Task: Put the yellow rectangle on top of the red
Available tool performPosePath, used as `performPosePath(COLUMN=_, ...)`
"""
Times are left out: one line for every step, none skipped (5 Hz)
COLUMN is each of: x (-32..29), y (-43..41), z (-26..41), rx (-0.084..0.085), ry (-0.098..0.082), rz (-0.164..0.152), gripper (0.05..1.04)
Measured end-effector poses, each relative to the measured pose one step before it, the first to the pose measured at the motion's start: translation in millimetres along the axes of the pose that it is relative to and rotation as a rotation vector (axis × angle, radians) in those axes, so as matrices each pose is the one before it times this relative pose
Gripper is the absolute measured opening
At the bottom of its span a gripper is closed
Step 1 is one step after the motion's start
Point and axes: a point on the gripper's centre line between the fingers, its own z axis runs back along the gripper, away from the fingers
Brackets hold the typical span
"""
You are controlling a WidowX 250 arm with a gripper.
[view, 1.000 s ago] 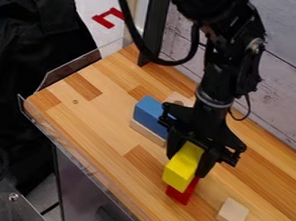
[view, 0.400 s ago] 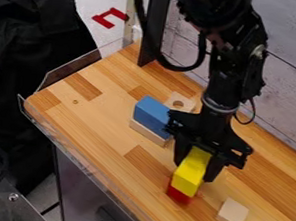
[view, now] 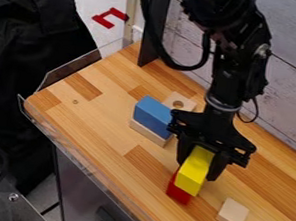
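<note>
Camera view shows us the gripper point(view: 197, 169) hanging over the lower right part of the wooden board point(view: 86, 118), its fingers on either side of the yellow block point(view: 192, 178), which we have in its grasp. We see the yellow block slanting down toward the view's lower edge, and it overlaps the red block point(view: 178, 190), whose top and side show along its left and below it. We cannot tell whether the two touch.

Outward from there, we find a small pale block point(view: 233, 214) near the pair, at lower right. To the upper left, the blue block point(view: 152, 114) lies on a pale slab point(view: 147, 132), with a holed block point(view: 179, 102) just behind. Wood runs between these and the clear guard point(view: 96, 174) along the board's lower left edge, giving us room on that side. The panelled wall point(view: 288, 88) bounds the upper right, and a black post point(view: 153, 30) stands at the back.

Compared with the earlier frames, our gripper and the yellow block have shifted toward the view's right. More of the red block now shows along the yellow one's left than just before. The blue block and the small pale block keep their places.
</note>
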Motion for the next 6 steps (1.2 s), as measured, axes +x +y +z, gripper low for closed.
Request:
performPosePath(x=0.0, y=0.32, z=-0.41, rx=-0.0004, ry=0.0017, rz=0.0088, gripper=0.584)
performPosePath(x=0.15, y=1.38, z=-0.2, rx=0.0005, ry=0.0012, rz=0.0047, gripper=0.584)
performPosePath(x=-0.43, y=0.93, z=-0.51, rx=0.0017, ry=0.0009, rz=-0.0055, gripper=0.584)
performPosePath(x=0.66, y=1.3, z=0.07, rx=0.0008, ry=-0.0006, rz=0.002, gripper=0.584)
performPosePath(x=0.51, y=1.12, z=-0.22, rx=0.0013, ry=-0.0024, rz=-0.0006, gripper=0.584)
performPosePath(x=0.51, y=5.65, z=0.18, rx=0.002, ry=0.0081, rz=0.0211, gripper=0.647)
